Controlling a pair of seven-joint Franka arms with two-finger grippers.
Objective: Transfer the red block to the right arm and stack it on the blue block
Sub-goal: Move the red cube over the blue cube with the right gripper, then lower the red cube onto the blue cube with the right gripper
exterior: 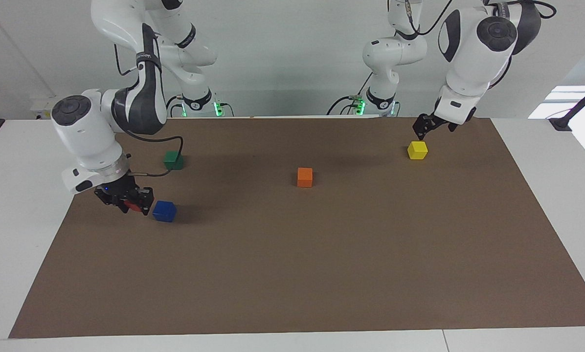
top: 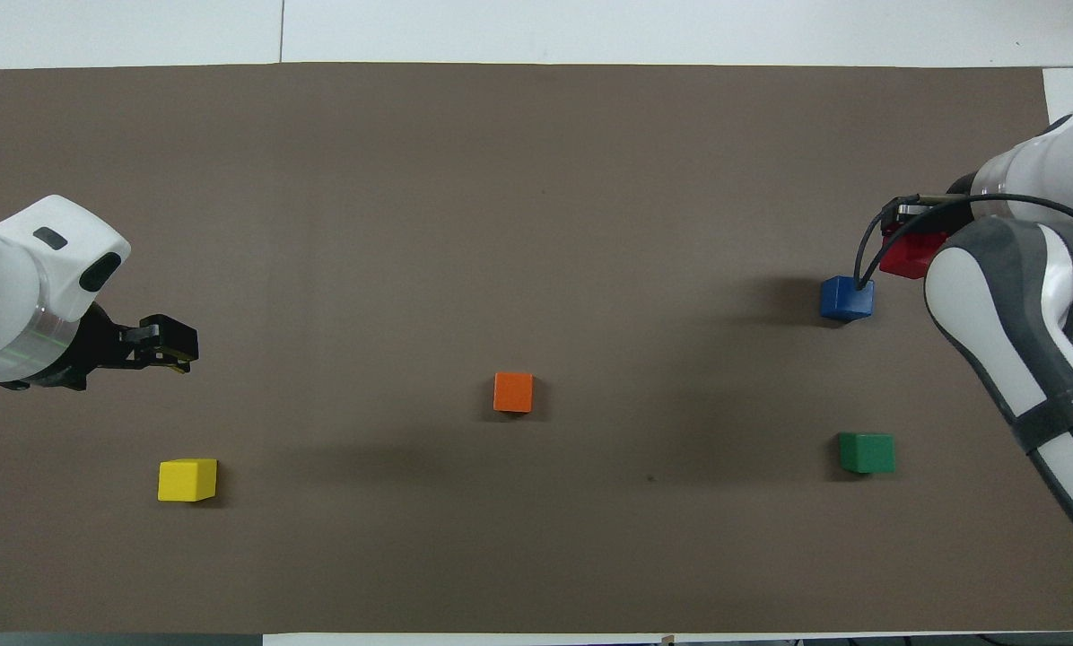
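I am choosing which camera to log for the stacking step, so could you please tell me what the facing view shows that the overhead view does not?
Only the facing view shows both arm bases, and the right claw pointing down beside the blue block, shut on the red block. Only the overhead view shows the red block from above, partly hidden by the right arm's wrist. Both show the blue block on the mat, nothing stacked on it, the green block, orange block and yellow block, and the left claw empty near the yellow one.
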